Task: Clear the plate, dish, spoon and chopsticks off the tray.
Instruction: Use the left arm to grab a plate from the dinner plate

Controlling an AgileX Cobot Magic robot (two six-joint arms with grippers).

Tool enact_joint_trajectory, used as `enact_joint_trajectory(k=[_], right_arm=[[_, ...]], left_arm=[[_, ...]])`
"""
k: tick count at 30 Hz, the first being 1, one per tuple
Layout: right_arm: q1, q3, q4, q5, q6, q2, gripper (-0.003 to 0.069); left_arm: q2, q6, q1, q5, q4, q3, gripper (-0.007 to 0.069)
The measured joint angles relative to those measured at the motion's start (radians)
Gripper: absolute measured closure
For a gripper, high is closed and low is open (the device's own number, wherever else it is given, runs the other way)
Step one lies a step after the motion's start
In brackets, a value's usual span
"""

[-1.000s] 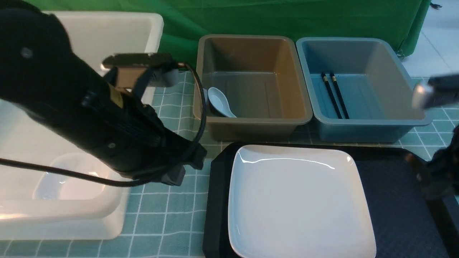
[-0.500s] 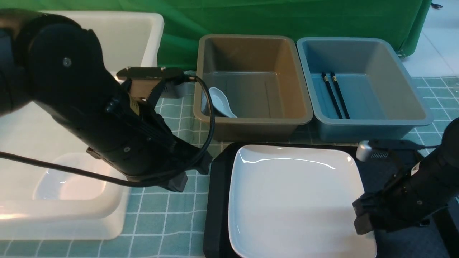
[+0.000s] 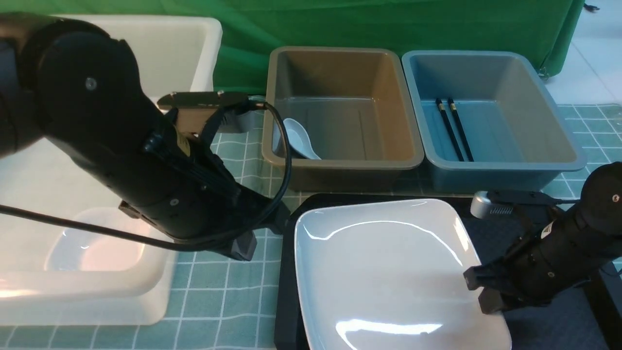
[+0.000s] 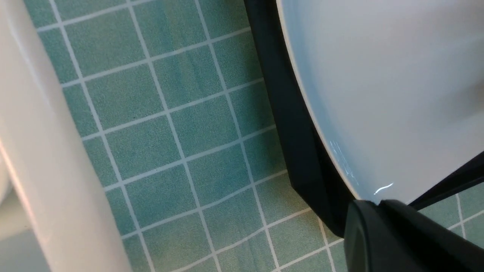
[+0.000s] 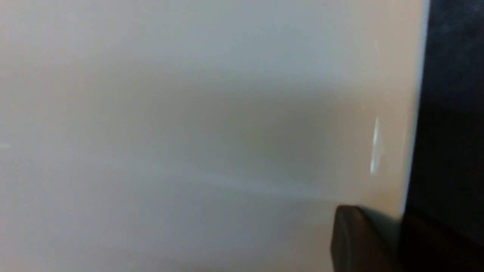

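At lower right the right claw (image 3: 486, 294) grips the right rim of the plate (image 3: 388, 272), which sits on the tray (image 3: 287, 301) at lower centre. The left claw (image 3: 241, 247) is clenched on nothing, left of the tray. The spoon (image 3: 297, 138) lies in the brown tub (image 3: 340, 167) and the chopsticks (image 3: 454, 129) in the blue tub (image 3: 505, 167).
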Motion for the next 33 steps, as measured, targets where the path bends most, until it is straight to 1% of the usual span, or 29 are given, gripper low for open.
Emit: enact_joint_trajectory(k=[4, 6, 8, 9, 12, 15, 17, 18, 19, 20, 21, 23, 24, 25, 27, 30, 33], right_arm=[[-0.052, 0.000, -0.007, 0.028, -0.001, -0.035, 0.0550], [-0.120, 0.000, -0.011, 0.066, -0.001, -0.071, 0.0560], [-0.168, 0.000, -0.017, 0.090, -0.001, -0.083, 0.0563], [-0.221, 0.001, -0.023, 0.114, -0.002, -0.088, 0.0564], [-0.285, 0.001, -0.032, 0.138, -0.004, -0.090, 0.0565], [-0.310, 0.001, -0.035, 0.145, -0.004, -0.090, 0.0564], [-0.312, 0.001, -0.036, 0.153, -0.004, -0.090, 0.0537], [-0.312, 0.001, -0.041, 0.157, -0.002, -0.090, 0.0482], [-0.313, 0.001, -0.043, 0.160, 0.001, -0.090, 0.0409], [-0.314, 0.001, -0.045, 0.160, 0.003, -0.090, 0.0381], [-0.314, 0.001, -0.047, 0.163, 0.003, -0.090, 0.0323], [-0.315, 0.001, -0.063, 0.195, -0.003, -0.101, 0.0146], [-0.315, 0.000, -0.065, 0.200, -0.003, -0.106, 0.0136], [-0.315, -0.004, -0.079, 0.230, -0.008, -0.122, 0.0085], [-0.315, -0.015, -0.100, 0.262, -0.017, -0.171, 0.0074], [-0.315, -0.029, -0.112, 0.285, -0.020, -0.281, 0.0136], [-0.315, -0.030, -0.114, 0.286, -0.019, -0.362, 0.0179]], left_arm=[[0.000, 0.004, -0.004, -0.015, -0.025, 0.000, 0.0615], [0.000, 0.005, -0.017, -0.038, -0.040, 0.000, 0.0615], [0.000, 0.005, -0.028, -0.051, -0.051, 0.000, 0.0615], [0.002, 0.005, -0.043, -0.065, -0.061, 0.000, 0.0615], [0.008, 0.005, -0.073, -0.090, -0.068, 0.000, 0.0615], [0.013, 0.001, -0.102, -0.108, -0.073, 0.000, 0.0615], [0.026, -0.009, -0.127, -0.124, -0.084, 0.000, 0.0615], [0.034, -0.011, -0.136, -0.126, -0.090, 0.000, 0.0615], [0.044, -0.013, -0.142, -0.127, -0.096, 0.000, 0.0615], [0.047, -0.016, -0.142, -0.127, -0.097, 0.000, 0.0615], [0.059, -0.025, -0.143, -0.125, -0.106, 0.000, 0.0615], [0.087, -0.047, -0.143, -0.122, -0.131, 0.000, 0.0614], [0.091, -0.051, -0.144, -0.122, -0.138, 0.000, 0.0614], [0.107, -0.058, -0.150, -0.124, -0.156, 0.000, 0.0611], [0.132, -0.064, -0.168, -0.136, -0.177, 0.000, 0.0599], [0.190, -0.103, -0.217, -0.191, -0.187, 0.000, 0.0550], [0.251, -0.150, -0.248, -0.239, -0.200, 0.000, 0.0484]])
